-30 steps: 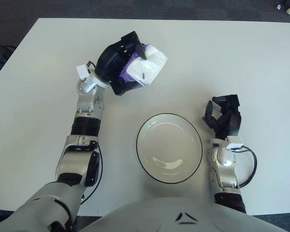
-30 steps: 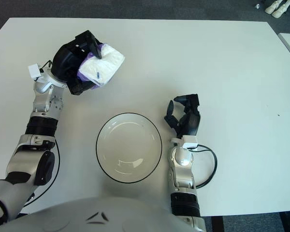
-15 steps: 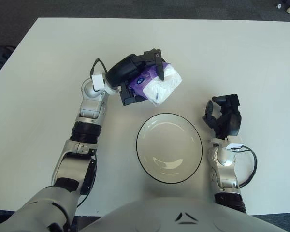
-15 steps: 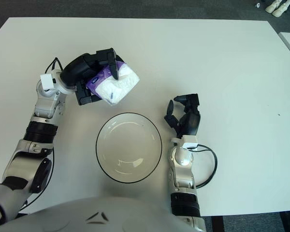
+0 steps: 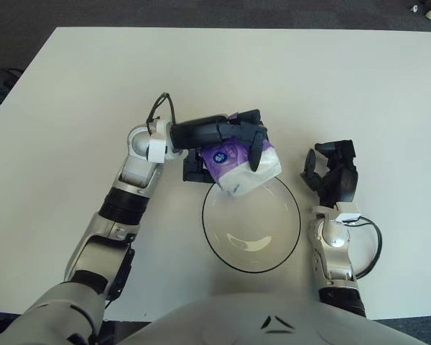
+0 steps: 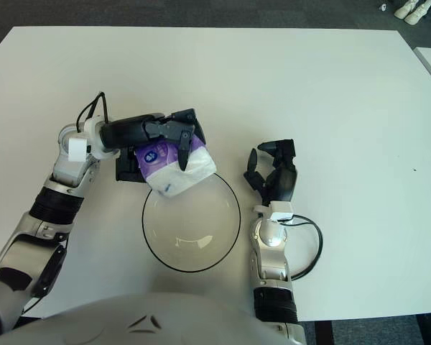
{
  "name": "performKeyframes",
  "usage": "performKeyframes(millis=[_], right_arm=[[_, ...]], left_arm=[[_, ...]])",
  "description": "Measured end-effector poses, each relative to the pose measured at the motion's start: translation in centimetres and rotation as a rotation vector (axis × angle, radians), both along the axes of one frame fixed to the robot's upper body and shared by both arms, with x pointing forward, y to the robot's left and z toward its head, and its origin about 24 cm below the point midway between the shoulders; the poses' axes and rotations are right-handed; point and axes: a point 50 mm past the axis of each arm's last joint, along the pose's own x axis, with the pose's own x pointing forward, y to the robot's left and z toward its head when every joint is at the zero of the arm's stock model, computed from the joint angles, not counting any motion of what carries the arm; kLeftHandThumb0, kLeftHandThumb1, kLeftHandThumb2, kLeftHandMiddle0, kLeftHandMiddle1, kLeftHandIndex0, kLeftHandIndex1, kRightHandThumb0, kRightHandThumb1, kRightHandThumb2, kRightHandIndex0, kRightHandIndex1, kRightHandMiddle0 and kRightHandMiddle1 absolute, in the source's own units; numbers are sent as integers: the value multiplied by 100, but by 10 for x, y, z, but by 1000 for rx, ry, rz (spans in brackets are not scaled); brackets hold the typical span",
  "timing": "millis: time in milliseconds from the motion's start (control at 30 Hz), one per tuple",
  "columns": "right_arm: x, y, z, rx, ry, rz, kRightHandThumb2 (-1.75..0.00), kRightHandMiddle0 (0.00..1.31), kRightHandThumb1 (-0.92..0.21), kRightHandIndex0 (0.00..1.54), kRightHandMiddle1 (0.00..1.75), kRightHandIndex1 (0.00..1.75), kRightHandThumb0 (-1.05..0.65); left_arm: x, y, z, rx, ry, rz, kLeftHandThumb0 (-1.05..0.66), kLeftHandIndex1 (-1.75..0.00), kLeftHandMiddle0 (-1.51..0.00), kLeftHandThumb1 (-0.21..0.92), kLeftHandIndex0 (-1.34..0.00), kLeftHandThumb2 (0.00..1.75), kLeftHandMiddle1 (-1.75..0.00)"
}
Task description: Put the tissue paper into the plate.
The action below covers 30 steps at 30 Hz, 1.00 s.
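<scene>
Near the frame's centre, the left hand (image 5: 233, 144) grips the tissue paper (image 5: 244, 165), a purple-and-white pack overlapping the upper rim of the plate (image 5: 251, 219). Right of the plate, the right hand (image 5: 332, 175) shows empty, fingers loosely spread, above the white counter (image 5: 72, 93).

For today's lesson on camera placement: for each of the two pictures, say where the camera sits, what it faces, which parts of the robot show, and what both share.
Left eye view: on the head, looking forward and down at the white table; chest edge and both arms show.
Right eye view: same head, slightly to the right; same body parts.
Shared: left hand gripping the tissue paper over the plate rim; right hand right of the plate.
</scene>
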Motion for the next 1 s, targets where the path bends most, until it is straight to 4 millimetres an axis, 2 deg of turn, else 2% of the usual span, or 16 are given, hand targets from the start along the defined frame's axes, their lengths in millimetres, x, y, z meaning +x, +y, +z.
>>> performKeyframes(millis=[100, 267, 333, 567, 767, 1000], right_arm=[[0, 0, 0, 0, 0, -2, -79, 30, -74, 58, 175, 130, -37], [0, 0, 0, 1, 0, -2, -77, 29, -75, 58, 175, 130, -37], [0, 0, 0, 2, 0, -3, -78, 30, -74, 58, 175, 130, -37], [0, 0, -1, 4, -2, 0, -81, 31, -72, 59, 175, 131, -38], [1, 1, 1, 9, -9, 11, -82, 31, -71, 59, 175, 132, -38], [0, 1, 0, 9, -6, 9, -86, 34, -68, 60, 175, 132, -38]], left_arm=[[-8, -2, -1, 114, -51, -16, 0, -175, -96, -10, -69, 175, -163], [-8, 0, -1, 292, -49, 0, 0, -175, -93, -8, -67, 175, -169], [-8, 0, 2, 322, -64, 9, 0, -166, -94, -9, -72, 175, -172], [-9, -23, 8, 432, -191, -53, -1, -164, -90, -3, -66, 168, -174], [-14, -33, -2, 368, -293, -78, -1, -157, -88, 0, -68, 163, -175], [-13, -25, -18, 289, -212, -10, -1, -153, -84, 4, -68, 157, -175]])
